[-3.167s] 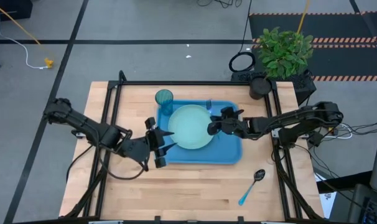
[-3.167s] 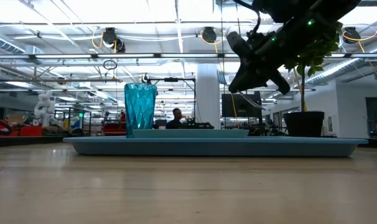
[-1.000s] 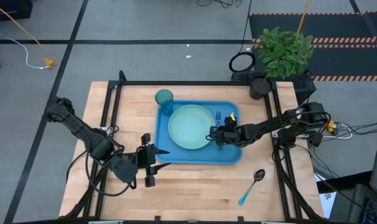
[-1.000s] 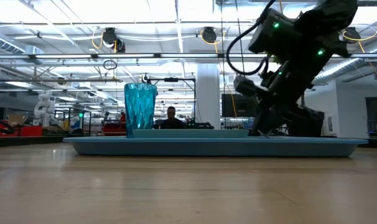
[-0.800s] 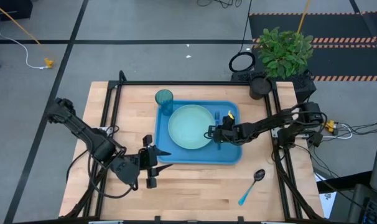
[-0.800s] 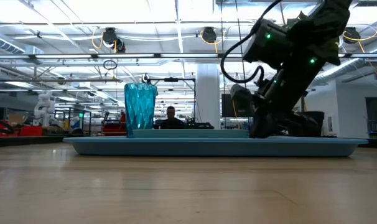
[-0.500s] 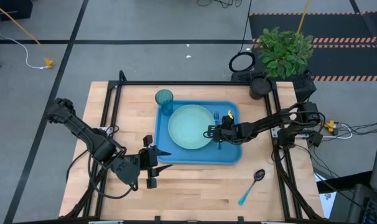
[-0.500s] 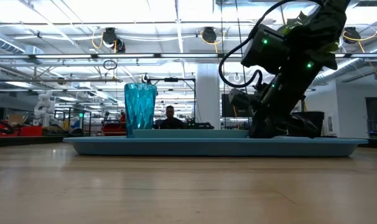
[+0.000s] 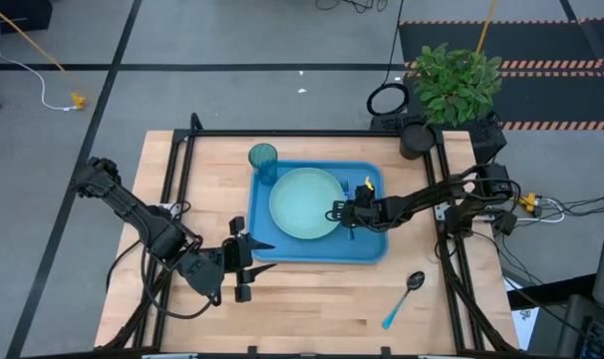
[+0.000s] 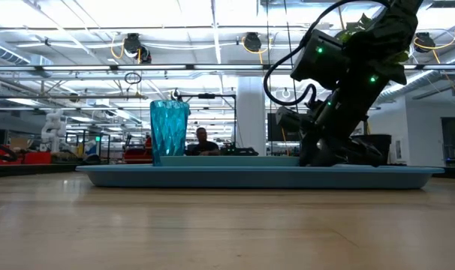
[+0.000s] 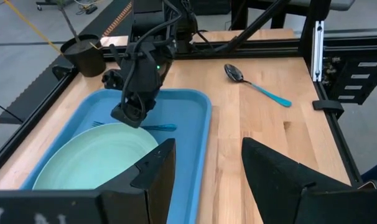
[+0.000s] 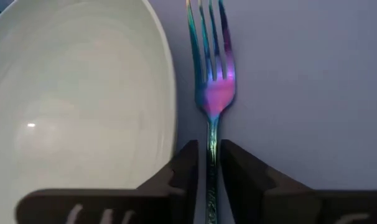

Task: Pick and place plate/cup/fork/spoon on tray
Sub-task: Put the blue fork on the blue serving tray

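- I read the task as about three-quarters done: the plate (image 9: pixel 305 203) sits in the middle of the tray (image 9: pixel 367 251), and the cup (image 9: pixel 263 158) stands upright at the tray's far left corner.
- The fork (image 12: pixel 211 93) lies flat on the tray floor just beside the plate's right edge, in the strip between the plate and the tray's right rim.
- My right tool (image 9: pixel 344 212) is low over the tray, right at the fork. In the right wrist view its two fingers (image 12: pixel 183 167) straddle the fork's handle with a thin gap showing on each side, so I judge the grip is being let go rather than held firm. I cannot tell for sure whether the pads touch the handle.
- My left tool (image 9: pixel 250 265) waits over the bare surface just outside the tray's near left corner, fingers partly open and holding nothing.
- What is left is the spoon (image 9: pixel 404 298). It lies on the surface well clear of the tray, toward the near right corner, bowl toward the tray and handle toward the near edge.
- Once the right tool lifts clear of the fork, the spoon is on its side and looks like the natural next pick.
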Robot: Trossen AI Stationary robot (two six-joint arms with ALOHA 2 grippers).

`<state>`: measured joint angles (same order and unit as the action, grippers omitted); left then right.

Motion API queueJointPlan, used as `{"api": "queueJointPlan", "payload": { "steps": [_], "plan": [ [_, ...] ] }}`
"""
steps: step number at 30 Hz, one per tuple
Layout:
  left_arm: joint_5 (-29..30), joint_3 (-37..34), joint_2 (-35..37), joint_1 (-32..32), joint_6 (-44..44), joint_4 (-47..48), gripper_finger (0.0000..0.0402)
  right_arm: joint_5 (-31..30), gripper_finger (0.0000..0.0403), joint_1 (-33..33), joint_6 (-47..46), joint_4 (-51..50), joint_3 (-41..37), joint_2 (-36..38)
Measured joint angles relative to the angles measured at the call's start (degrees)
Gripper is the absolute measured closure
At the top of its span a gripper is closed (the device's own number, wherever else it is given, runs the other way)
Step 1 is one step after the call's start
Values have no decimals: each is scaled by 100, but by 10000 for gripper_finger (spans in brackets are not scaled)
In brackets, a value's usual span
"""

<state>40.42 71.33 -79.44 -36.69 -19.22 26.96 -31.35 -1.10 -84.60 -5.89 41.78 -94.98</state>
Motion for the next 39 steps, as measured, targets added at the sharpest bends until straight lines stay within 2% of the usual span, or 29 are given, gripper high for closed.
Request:
{"api": "queueJointPlan", "payload": {
  "steps": [5,13,17,21,25,28,33,39],
  "plan": [
    [0,0,0,2,-2,1,215,-5,317,0,139,-33,0,50],
    [-4,0,0,0,-37,37,215,-2,314,0,310,-584,0,507],
    [-4,0,0,-12,-46,42,215,272,314,-4,730,-846,0,758],
    [-4,0,0,-76,-23,87,215,984,314,-21,1457,-1020,-3,984],
    [-4,0,0,-168,-15,144,215,1519,314,-259,2436,-747,-4,1215],
    [-4,0,0,-214,27,156,215,1656,314,-656,3233,-494,0,1281],
    [-4,0,0,-229,95,150,215,1619,314,-1254,3985,-519,0,1295],
    [2,0,-17,-170,76,144,215,1569,317,-1513,5401,-517,-38,1253]
  ]
}}
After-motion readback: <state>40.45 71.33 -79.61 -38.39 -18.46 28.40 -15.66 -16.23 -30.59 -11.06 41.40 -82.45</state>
